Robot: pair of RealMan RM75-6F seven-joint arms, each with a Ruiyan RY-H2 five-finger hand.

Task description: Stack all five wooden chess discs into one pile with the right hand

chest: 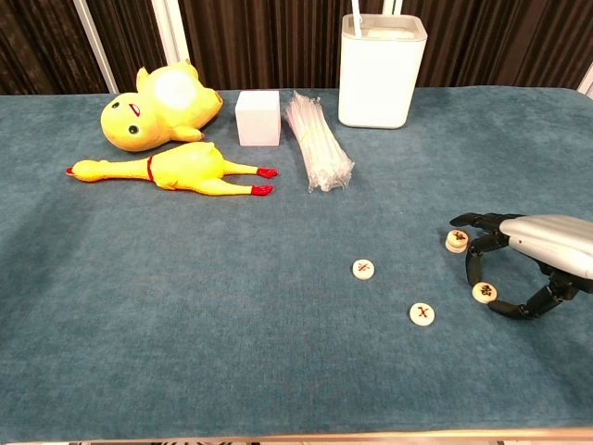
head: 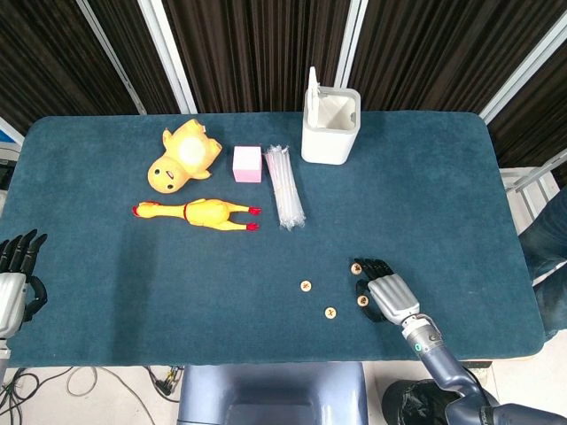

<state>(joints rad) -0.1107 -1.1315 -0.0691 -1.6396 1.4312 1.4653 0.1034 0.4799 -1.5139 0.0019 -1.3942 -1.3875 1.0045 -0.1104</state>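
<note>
The right hand (chest: 530, 255) hangs low over the table (chest: 185, 278), fingers spread and curled down, holding nothing. One disc (chest: 483, 292) lies under its fingers, and a small pile of discs (chest: 456, 240) sits just beside its fingertips. Two more discs (chest: 363, 269) (chest: 422, 313) lie to the left. The left hand (head: 16, 283) rests open at the far left edge.

I see only four discs; fifth hidden. Left hand (head: 16, 282) cut by head view edge. Right hand (chest: 533, 255) cut by chest view edge. Disc marks too small.
</note>
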